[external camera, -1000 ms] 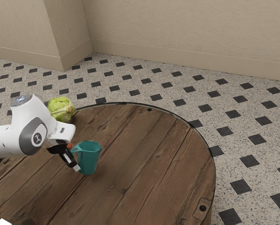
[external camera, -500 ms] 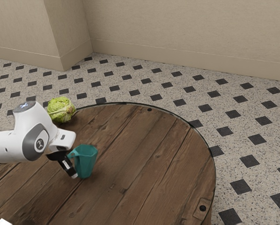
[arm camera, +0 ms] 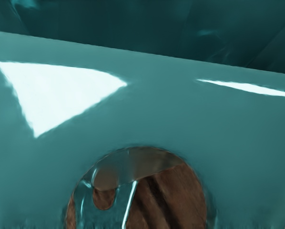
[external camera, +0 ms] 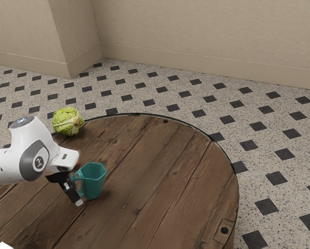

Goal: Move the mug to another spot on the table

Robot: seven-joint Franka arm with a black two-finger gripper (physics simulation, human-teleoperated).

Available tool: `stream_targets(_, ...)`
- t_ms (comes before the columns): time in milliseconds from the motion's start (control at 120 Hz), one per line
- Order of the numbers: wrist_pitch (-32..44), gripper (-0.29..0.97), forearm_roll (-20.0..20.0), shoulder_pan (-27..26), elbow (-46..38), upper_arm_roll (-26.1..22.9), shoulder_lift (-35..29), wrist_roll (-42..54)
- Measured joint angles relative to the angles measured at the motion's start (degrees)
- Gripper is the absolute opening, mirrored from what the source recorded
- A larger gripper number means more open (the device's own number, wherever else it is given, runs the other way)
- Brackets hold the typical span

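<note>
Mug [external camera: 91, 179], teal, is being gripped at its handle side by the black gripper [external camera: 74, 191], whose fingers are closed on it. It is being held just beside the gripper, low over the wooden table [external camera: 160, 171]. Set-down and release are judged outstanding.

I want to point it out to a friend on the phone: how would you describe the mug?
Find the round wooden table on the tiled floor. On its side toward the exterior view's left, the black gripper holds the mug. It is teal and open-topped, unlike the round green cabbage beyond it.
</note>
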Motion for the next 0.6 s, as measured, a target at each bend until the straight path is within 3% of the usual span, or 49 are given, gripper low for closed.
stream_targets(483, -0.1, 0.67, 0.1, 0.3, -1.2, 1.8, -0.7, 1.1)
stream_targets(600, -2.6, 0.68, 0.8, 0.4, -1.3, 3.9, -3.6, 1.4)
